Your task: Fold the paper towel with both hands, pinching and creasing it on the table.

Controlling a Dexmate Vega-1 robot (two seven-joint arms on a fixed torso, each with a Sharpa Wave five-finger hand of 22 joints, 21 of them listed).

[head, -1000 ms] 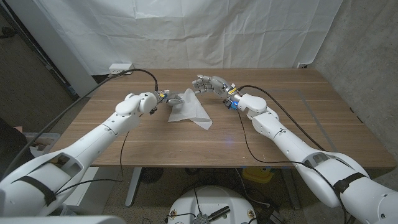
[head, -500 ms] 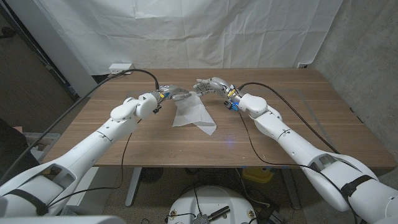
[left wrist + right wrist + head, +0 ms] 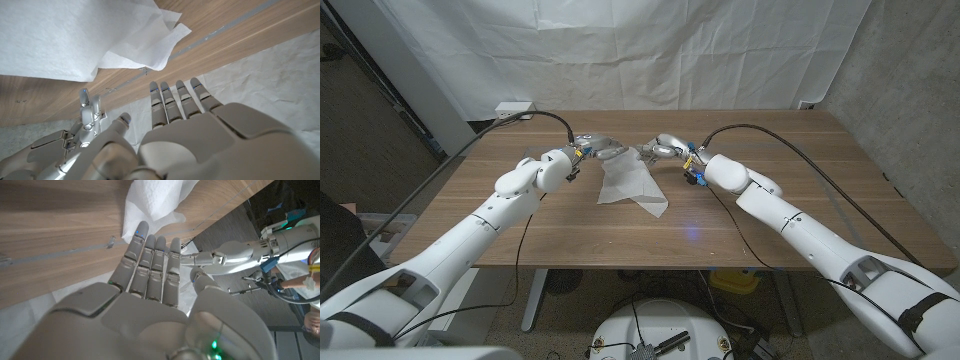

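Head view, largest first: a wooden table (image 3: 570,225) across the middle, white cloth backdrop (image 3: 620,50) behind at 12 o'clock. Left arm (image 3: 470,235) in from 7 o'clock, right arm (image 3: 810,235) from 5 o'clock, both reaching toward the far middle of the table. Paper towel (image 3: 632,181) at the centre, lying on the wood — crumpled, partly doubled over, one corner trailing toward 5 o'clock. Left hand (image 3: 601,150) at about 10 o'clock of the towel, right hand (image 3: 662,150) at about 1 o'clock, both at the towel's far edge and close to each other. Contact with the towel not readable from here.

Left wrist view: fingers (image 3: 172,97) straight and side by side, thumb set off to one side, nothing held; towel (image 3: 85,35) just beyond the fingertips, apart from them, on the table (image 3: 210,45).

Right wrist view: fingers (image 3: 152,260) extended and pressed together, palm bare, tips near the towel (image 3: 155,200) — touching or just short, cannot tell. Left hand (image 3: 200,260) also visible beyond it.

Small white box (image 3: 514,108) at the table's far left edge, about 11 o'clock.
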